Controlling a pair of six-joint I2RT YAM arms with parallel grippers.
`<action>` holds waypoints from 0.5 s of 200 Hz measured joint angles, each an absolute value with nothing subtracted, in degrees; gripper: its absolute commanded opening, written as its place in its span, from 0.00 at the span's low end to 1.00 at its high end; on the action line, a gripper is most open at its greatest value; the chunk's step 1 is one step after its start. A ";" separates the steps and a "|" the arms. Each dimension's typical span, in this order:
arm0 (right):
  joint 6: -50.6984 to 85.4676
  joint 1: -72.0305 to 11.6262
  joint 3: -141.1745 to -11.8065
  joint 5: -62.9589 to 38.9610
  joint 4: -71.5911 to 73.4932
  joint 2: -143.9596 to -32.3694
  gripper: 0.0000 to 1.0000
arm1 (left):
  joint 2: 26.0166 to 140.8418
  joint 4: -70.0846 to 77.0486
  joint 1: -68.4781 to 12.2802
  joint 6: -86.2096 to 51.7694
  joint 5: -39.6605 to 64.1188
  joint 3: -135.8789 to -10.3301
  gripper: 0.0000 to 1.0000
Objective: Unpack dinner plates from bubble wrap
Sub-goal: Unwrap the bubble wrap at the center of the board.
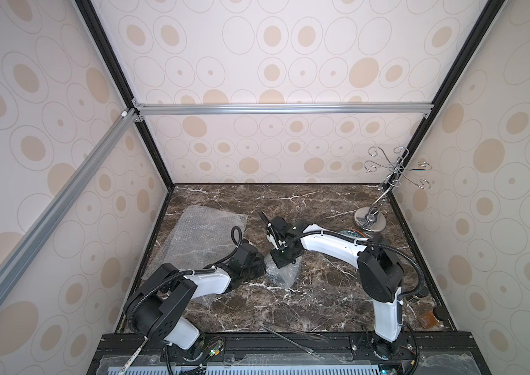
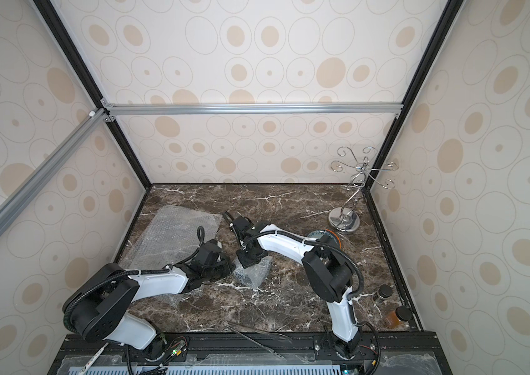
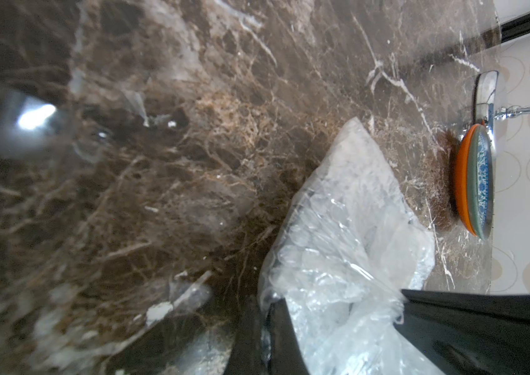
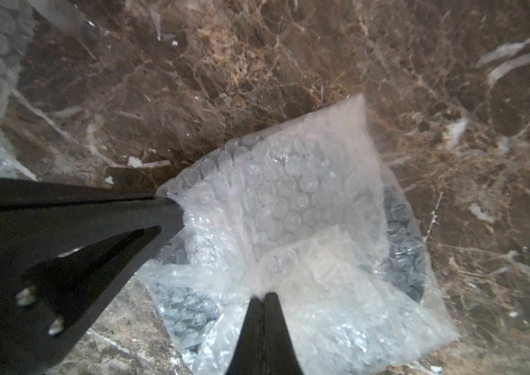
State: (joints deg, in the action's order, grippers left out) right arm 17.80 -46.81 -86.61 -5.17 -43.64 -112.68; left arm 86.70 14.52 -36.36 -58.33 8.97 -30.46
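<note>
Well to the left of the left pincer (image 4: 167, 196), and farther back, a flat bubble-wrap sheet (image 1: 203, 235) lies unfolded on the marble tabletop (image 1: 322, 292). The left pincer is closed, its tips nipping one corner of the bubble-wrap bundle (image 4: 289, 201), which rests on the table right between the two pincers. Inside that bundle a black plate (image 4: 401, 227) shows dark through the bubbles, covered by folded layers of wrap. The right pincer (image 4: 263, 297), just to the right of the left one and pointing down, is clamped tight too, pinching a raised fold at another edge of the same bundle. Well to the right of the right pincer, partly hidden behind the right forearm in both top views, the orange plate (image 3: 460, 181) lies unwrapped with the pale green-rimmed plate (image 3: 481, 175) stacked in it, neither pincer touching them. Just beside that stack stands the wire stand (image 1: 370, 222) on its shiny disc base. Farthest right, towards the table's front corner, are a dark-lidded jar (image 2: 384, 292) whose contents I cannot make out and an amber-filled jar (image 2: 398, 317)
</note>
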 measured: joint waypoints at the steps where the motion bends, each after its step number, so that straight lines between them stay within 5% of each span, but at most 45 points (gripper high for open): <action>1: 17.85 -46.76 -86.54 -5.30 -43.59 -112.64 0.00 | 86.70 14.55 -36.36 -58.33 8.95 -30.46 0.00; 100: 23.00 -40.47 -79.18 -20.05 -34.41 -106.98 0.00 | 86.72 19.05 -36.38 -58.50 8.99 -29.12 0.00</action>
